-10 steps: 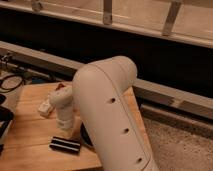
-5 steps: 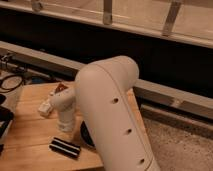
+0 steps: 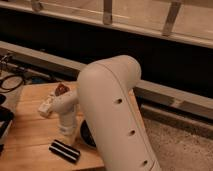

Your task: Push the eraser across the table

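Note:
The eraser (image 3: 64,151), a small flat black block with a pale lengthwise stripe, lies on the light tan wooden table (image 3: 30,130) close to its near edge. My white arm bends down from the large elbow housing. The gripper (image 3: 68,136) points down at the tabletop just behind the eraser, at or very near its far long side. The gripper's tip is in view but blurred.
A round dark disc (image 3: 87,134) lies on the table right of the gripper, partly behind my arm. Black cables (image 3: 11,80) lie off the table's far left. A dark object (image 3: 4,120) sits at the left edge. Speckled grey floor (image 3: 180,145) is to the right.
The gripper has moved a little toward the table's near edge. The eraser has slid slightly the same way ahead of it.

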Controlling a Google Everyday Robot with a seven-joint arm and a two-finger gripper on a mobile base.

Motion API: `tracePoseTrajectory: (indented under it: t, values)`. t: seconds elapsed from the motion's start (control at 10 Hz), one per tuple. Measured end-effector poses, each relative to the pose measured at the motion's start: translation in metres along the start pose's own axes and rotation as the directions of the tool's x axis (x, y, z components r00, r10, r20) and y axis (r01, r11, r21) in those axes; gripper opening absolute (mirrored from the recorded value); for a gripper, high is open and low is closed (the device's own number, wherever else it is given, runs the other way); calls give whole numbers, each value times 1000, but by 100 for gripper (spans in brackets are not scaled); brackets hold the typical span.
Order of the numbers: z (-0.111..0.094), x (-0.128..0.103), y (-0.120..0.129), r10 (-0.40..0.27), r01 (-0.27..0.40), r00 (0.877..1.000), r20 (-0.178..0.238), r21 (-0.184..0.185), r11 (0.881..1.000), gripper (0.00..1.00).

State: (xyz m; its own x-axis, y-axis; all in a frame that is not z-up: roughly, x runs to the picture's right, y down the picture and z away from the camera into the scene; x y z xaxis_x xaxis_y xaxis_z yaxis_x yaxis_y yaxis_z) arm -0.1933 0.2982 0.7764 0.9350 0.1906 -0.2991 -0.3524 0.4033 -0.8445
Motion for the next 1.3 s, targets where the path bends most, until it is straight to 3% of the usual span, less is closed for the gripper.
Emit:
tracePoseTrajectory:
  t: [0.5, 1.3]
  values:
    - [4, 6, 4, 11, -11, 1000, -3, 0, 1000, 0]
    - [11, 17, 16, 26, -27, 999, -23, -34, 999, 0]
